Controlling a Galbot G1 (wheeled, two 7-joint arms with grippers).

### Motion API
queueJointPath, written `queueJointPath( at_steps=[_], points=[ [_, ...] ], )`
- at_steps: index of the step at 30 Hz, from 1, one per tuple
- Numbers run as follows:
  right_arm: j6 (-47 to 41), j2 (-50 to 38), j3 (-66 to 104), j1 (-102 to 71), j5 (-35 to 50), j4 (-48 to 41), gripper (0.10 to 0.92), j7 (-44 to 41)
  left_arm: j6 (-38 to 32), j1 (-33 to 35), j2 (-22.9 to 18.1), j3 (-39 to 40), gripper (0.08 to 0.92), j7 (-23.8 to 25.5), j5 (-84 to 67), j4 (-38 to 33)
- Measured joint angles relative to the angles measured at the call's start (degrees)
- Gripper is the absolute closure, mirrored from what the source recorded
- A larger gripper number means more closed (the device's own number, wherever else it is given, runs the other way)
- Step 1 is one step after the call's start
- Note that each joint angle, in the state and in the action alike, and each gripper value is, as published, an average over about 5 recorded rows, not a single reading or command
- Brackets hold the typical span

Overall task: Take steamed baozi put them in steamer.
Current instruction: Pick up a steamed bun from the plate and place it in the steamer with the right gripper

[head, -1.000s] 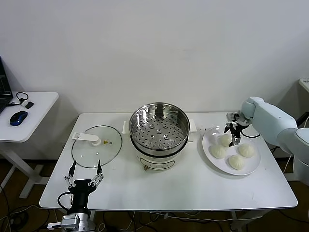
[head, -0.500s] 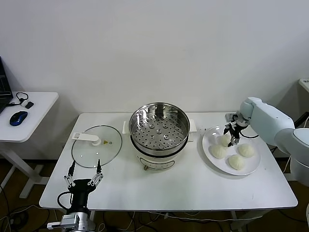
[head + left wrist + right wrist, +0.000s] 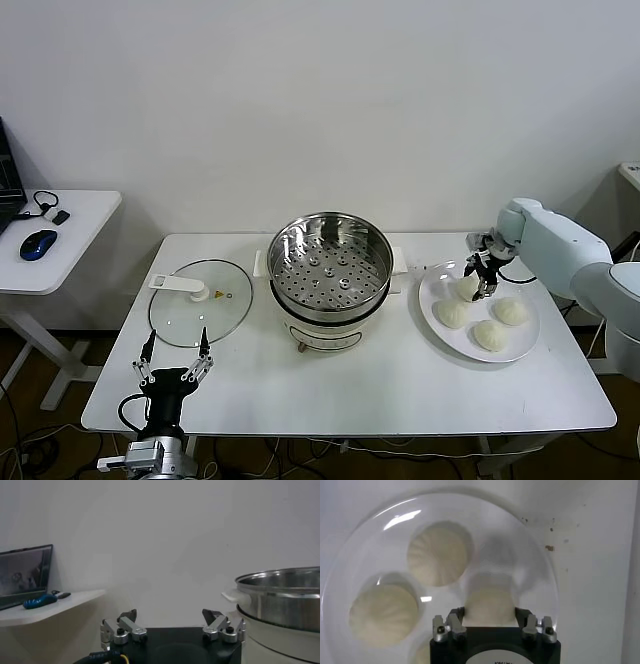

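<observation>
Hovering over the round white plate (image 3: 432,305), right of the shiny stainless-steel steamer pot (image 3: 329,262), the right hand (image 3: 484,277) straddled the rear cream-white dome-shaped baozi (image 3: 490,606), fingers spread, gripping nothing, aligned for pickup. Left hand (image 3: 175,374), open, idled near the table (image 3: 400,385) edge.

Right hand (image 3: 482,281) reaches onto the plate (image 3: 432,310) at the rear baozi (image 3: 466,290).

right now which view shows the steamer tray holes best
The head view: it looks down into the steamer, showing its whole perforated tray. The left wrist view shows only its outer wall. The right wrist view shows none of it.
</observation>
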Motion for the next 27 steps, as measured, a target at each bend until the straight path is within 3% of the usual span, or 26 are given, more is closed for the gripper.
queueJointPath(
  at_steps=[10,27],
  points=[
    [-0.7,-2.5,-2.7,3.0,-0.2,5.1,0.355,0.0,0.1,-0.1,0.0,0.0,0.177,0.0,0.0,0.0],
    [0.1,-7.3,-13.1,20.9,1.8,28.2,0.357,1.4,1.0,-1.0,0.0,0.1,0.177,0.3,0.0,-0.4]
  ],
)
